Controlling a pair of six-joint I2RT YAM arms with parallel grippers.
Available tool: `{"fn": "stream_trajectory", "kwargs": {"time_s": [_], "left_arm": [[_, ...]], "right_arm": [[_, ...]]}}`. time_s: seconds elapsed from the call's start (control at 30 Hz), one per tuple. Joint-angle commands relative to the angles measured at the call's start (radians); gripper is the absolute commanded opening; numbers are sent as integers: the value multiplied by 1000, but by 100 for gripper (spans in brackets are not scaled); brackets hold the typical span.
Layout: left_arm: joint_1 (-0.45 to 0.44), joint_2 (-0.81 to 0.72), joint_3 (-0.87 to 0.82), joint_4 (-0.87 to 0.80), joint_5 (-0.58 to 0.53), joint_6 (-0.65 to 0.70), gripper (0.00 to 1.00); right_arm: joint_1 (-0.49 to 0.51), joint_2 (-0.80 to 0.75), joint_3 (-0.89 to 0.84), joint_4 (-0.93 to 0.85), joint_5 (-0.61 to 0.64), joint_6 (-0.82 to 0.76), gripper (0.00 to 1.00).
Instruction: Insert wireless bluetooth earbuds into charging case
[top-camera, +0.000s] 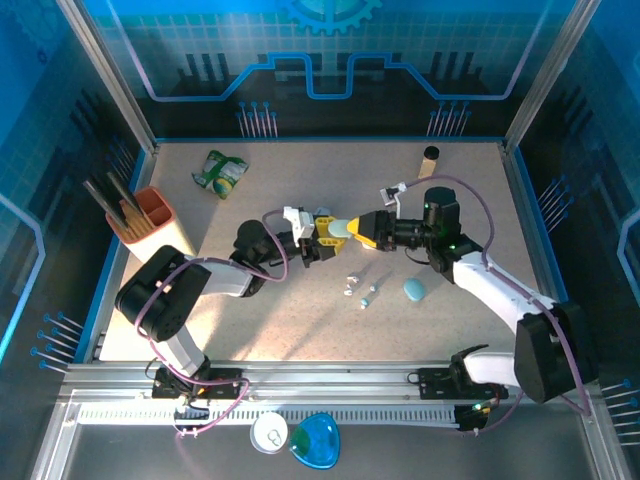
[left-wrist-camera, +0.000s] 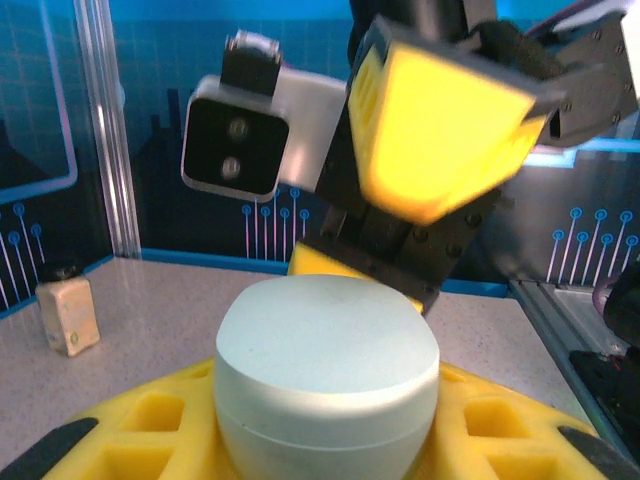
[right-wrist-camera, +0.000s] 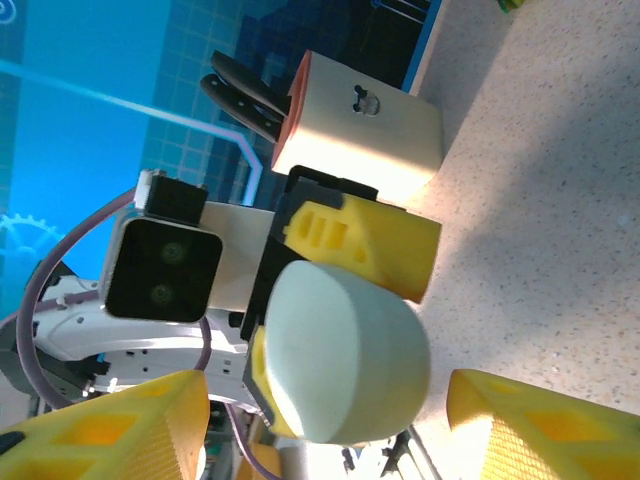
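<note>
My left gripper (top-camera: 327, 232) is shut on a pale teal pebble-shaped charging case (top-camera: 339, 230), held above the middle of the table. In the left wrist view the case (left-wrist-camera: 328, 370) sits between my yellow fingers (left-wrist-camera: 150, 430). The right gripper (top-camera: 358, 230) faces it from the right, open, its yellow fingers (right-wrist-camera: 540, 420) standing either side of the case (right-wrist-camera: 345, 360) without touching it. Four tiny earbuds (top-camera: 350, 285) (top-camera: 368, 296) lie on the table below the grippers. A second teal pebble-shaped case (top-camera: 414, 289) rests to their right.
An orange holder with dark tools (top-camera: 150, 215) stands at the left edge. A green packet (top-camera: 220, 173) lies at the back left, a cork-coloured cylinder (top-camera: 431, 157) at the back right. A white disc (top-camera: 269, 433) and a blue piece (top-camera: 315, 440) lie beyond the near rail.
</note>
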Motion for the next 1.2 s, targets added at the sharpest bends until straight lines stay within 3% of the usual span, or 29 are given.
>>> {"fn": "stream_trajectory", "kwargs": {"time_s": [0.0, 0.2, 0.37, 0.47, 0.63, 0.73, 0.93, 1.03, 1.17], "left_arm": [[-13, -5, 45, 34, -16, 38, 33], [-14, -1, 45, 33, 9, 43, 33], [-14, -3, 27, 34, -5, 63, 34], [-14, -3, 22, 34, -12, 72, 38], [-12, -34, -6, -13, -54, 129, 74], [-12, -82, -23, -138, -65, 189, 88], [-14, -148, -54, -369, -68, 264, 98], [-23, -171, -68, -426, -77, 286, 99], [-32, -185, -64, -491, -87, 303, 99]], "right_arm": [[11, 28, -19, 145, -26, 112, 64], [10, 45, -31, 219, -13, 179, 53], [6, 65, -31, 217, -17, 192, 28], [-1, 71, -28, 216, -11, 188, 20], [-48, 65, -45, 165, 23, 141, 19], [-105, 45, -61, 43, 64, 37, 19], [-240, 17, -99, -315, 272, -222, 19], [-278, 23, -106, -414, 380, -320, 19], [-304, 78, -107, -450, 431, -383, 20]]}}
